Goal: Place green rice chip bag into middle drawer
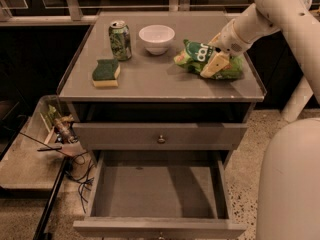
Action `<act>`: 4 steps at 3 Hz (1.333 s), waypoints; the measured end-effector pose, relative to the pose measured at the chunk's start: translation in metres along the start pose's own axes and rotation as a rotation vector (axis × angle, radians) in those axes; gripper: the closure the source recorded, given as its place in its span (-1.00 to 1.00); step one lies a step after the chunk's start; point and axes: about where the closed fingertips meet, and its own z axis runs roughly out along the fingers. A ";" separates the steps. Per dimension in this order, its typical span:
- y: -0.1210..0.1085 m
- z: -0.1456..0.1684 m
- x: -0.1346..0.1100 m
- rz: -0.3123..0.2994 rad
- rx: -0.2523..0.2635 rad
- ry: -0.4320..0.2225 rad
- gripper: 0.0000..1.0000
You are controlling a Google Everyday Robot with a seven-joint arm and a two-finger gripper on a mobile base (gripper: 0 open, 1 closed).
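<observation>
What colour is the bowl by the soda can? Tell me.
White bowl, camera view; gripper at the green rice chip bag.

Grey cabinet top (150, 84) carrying four things: a green can (120, 40) at back left, a white bowl (156, 38) just right of it, a green-topped sponge (106, 73) in front of the can, and a chip bag (194, 52) at right, with the gripper (216, 62) down on it.

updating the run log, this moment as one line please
gripper: on crinkly light-green foil chip bag, on cabinet top | wide shallow grey drawer: pulled open | bag: not yet in drawer
</observation>
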 end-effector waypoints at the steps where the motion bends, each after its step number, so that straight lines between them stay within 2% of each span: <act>1: 0.000 0.000 0.000 0.000 0.000 0.000 0.30; 2: 0.000 0.000 0.000 0.000 0.000 0.000 0.76; 3: 0.002 0.004 -0.004 -0.010 -0.020 -0.005 1.00; 4: 0.007 0.000 -0.004 -0.002 -0.044 -0.037 1.00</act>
